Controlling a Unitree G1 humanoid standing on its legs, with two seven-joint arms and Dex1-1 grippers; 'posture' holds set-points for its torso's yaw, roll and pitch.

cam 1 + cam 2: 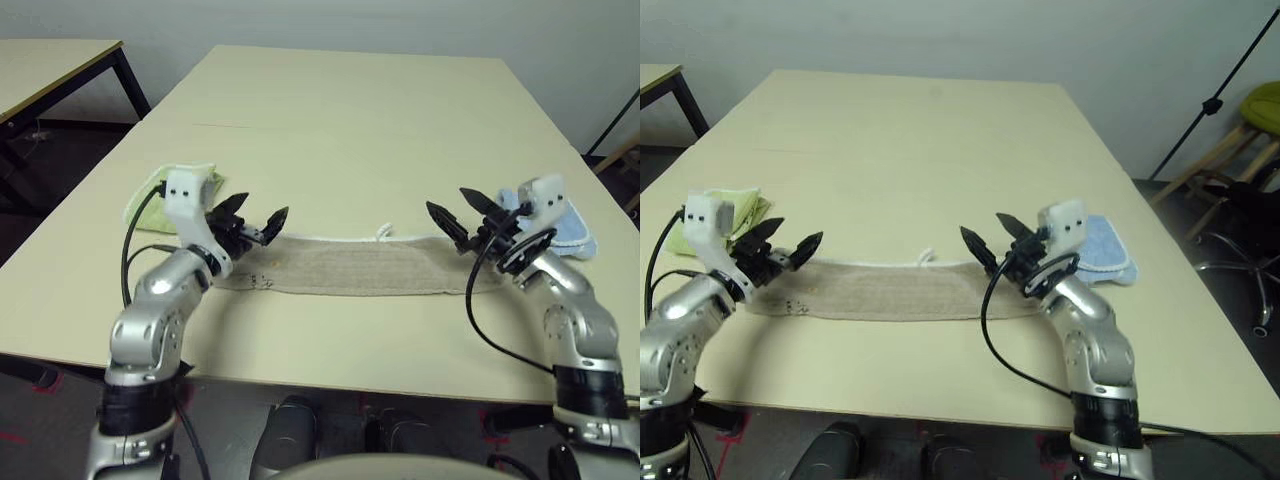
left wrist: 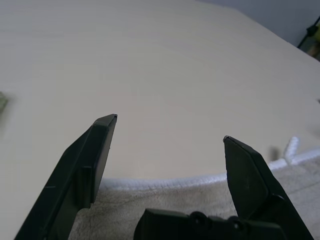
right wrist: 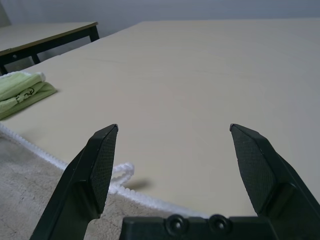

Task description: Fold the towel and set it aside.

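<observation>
Tan towel laid in a long strip between two spread grippers

At the bottom of the left eye view, dark floor is seen below the near edge of the pale table (image 1: 330, 350). Above that edge, the towel (image 1: 350, 268) is laid in a long, narrow band across the middle of the frame. Small dark embroidery (image 1: 260, 282) is seen near its left end, and its far edge is trimmed in white, with a small white loop (image 1: 384, 231) raised from it.

The left gripper (image 1: 262, 219) is held over the left end of the band, its fingers spread apart with nothing clamped between them. The right gripper (image 1: 458, 212) is held over the right end, its fingers likewise parted and empty.

Farther out, a light green towel (image 1: 150, 212) is partly hidden behind the left gripper, at the left of the frame. A light blue towel (image 1: 572, 232) is placed behind the right arm, at the right. In the upper left corner, part of another table (image 1: 50, 75) is seen, and the background is closed by a pale wall (image 1: 350, 20).
</observation>
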